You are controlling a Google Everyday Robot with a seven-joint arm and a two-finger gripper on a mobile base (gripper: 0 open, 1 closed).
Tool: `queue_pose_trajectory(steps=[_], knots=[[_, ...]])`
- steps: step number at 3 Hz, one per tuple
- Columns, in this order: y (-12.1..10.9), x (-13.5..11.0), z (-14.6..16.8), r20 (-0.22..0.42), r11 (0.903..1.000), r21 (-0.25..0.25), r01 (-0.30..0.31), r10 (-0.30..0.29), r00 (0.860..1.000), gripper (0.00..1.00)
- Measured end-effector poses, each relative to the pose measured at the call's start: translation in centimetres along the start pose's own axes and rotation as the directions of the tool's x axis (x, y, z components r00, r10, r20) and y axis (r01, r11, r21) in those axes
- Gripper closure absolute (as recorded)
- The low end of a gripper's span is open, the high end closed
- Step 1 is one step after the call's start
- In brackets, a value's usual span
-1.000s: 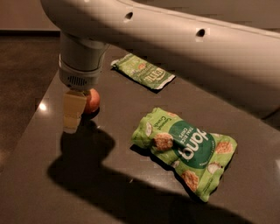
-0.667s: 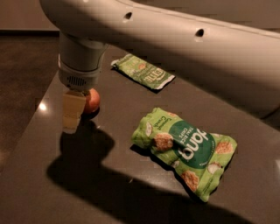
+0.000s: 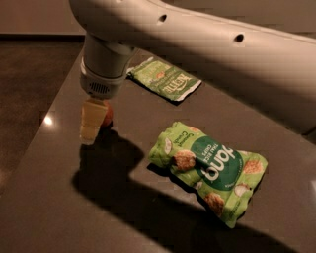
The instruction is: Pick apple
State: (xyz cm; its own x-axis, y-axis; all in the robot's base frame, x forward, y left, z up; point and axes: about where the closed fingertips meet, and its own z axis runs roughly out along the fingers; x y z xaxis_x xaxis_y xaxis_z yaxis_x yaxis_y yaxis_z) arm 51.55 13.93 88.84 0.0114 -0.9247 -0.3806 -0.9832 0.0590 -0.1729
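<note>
Where jaws hang, apple (image 3: 108, 115) just behind

This looks like a snack corner or break room kitchen, though the exact kind of room cannot be told. A dark, polished counter (image 3: 59, 197) reflects a ceiling light near its left edge. On it lie everyday snacks: a puffy green bag of chips (image 3: 212, 170), a flat green packet (image 3: 165, 79) and a small apple (image 3: 107, 114). Beyond the counter are a dark floor (image 3: 29, 74) and a pale wall (image 3: 34, 15). A white robot arm (image 3: 197, 39) reaches over, its gripper (image 3: 94, 126) low at the apple.
</note>
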Motion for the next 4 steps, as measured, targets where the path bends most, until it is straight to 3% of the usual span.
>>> queue_pose_trajectory(steps=[3,4], knots=[[-2.2,1.1,2.8,0.026,0.9974,-0.054,-0.048,0.05,0.998,0.0],[-2.6,0.9,3.7,0.035,0.9963,-0.072,-0.048,0.05,0.998,0.18]])
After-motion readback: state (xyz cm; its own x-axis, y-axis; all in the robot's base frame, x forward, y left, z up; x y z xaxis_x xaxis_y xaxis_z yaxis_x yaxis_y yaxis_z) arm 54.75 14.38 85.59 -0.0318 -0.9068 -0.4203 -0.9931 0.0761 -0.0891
